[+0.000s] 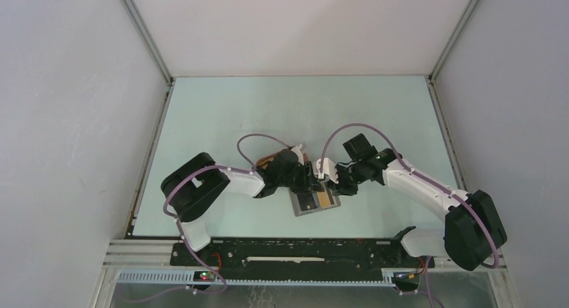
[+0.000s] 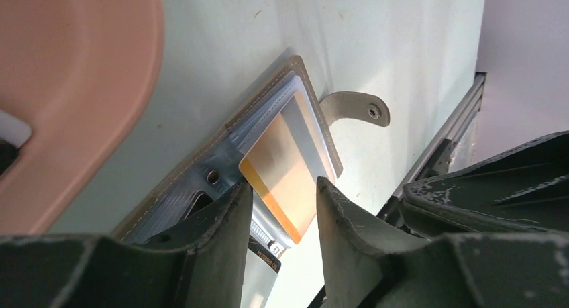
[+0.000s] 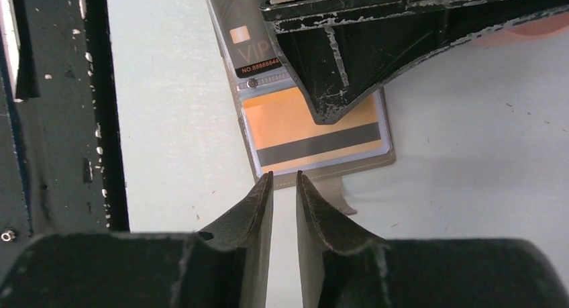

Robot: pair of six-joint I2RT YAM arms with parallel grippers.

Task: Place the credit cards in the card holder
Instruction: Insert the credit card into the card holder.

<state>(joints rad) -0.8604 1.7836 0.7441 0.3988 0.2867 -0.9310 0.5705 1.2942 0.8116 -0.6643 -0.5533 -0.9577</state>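
Observation:
The card holder (image 1: 303, 207) lies open on the table between both arms, its tab (image 2: 355, 107) pointing away from the fold. A yellow-orange credit card (image 2: 282, 167) with a dark stripe (image 3: 315, 141) lies on its pale half (image 3: 376, 162). A dark credit card marked VIP (image 3: 248, 46) lies on the other half. My left gripper (image 2: 284, 187) hovers open just above the orange card, holding nothing; one of its fingers (image 3: 335, 86) covers part of that card. My right gripper (image 3: 283, 177) stands at the holder's tab edge with a narrow empty gap.
A peach-orange oval tray (image 2: 80, 86) lies just behind the holder, under the left wrist. The two grippers (image 1: 310, 180) (image 1: 335, 186) are very close together over the holder. The table's near edge with its black rail (image 1: 302, 251) runs just in front.

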